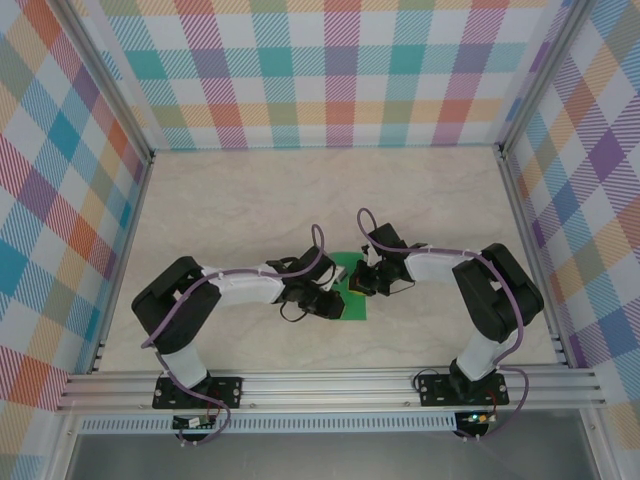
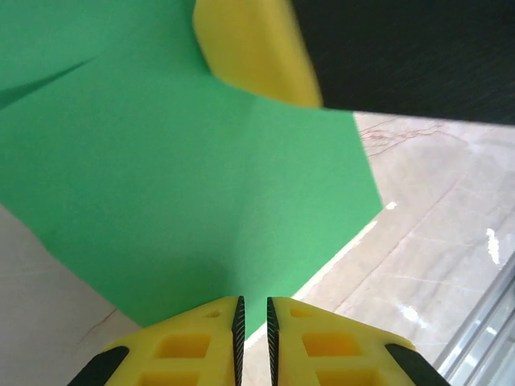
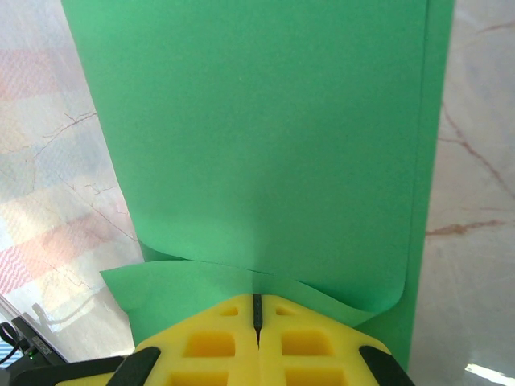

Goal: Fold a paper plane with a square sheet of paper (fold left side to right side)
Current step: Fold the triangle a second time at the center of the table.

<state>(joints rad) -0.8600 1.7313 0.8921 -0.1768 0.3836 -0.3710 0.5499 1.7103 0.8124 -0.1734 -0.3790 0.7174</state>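
Observation:
The square sheet of paper (image 1: 352, 297), bright green, lies on the table between my two grippers, loosely doubled over. In the right wrist view the square sheet of paper (image 3: 265, 137) stretches away from the fingers, its near edge curling up in a soft roll. My right gripper (image 3: 257, 299) is shut, its tips pinching that curled near edge. In the left wrist view the square sheet of paper (image 2: 177, 177) lies beyond my left gripper (image 2: 253, 310), whose jaws stand a narrow slit apart with nothing between them, right at the paper's edge. The right gripper's yellow finger (image 2: 253, 52) rests on the sheet.
The marble-patterned table (image 1: 300, 190) is ringed by checked walls (image 1: 330, 70). An aluminium rail (image 1: 330, 388) runs along the near edge by the arm bases. Both arms (image 1: 240, 285) reach inward and almost meet over the paper.

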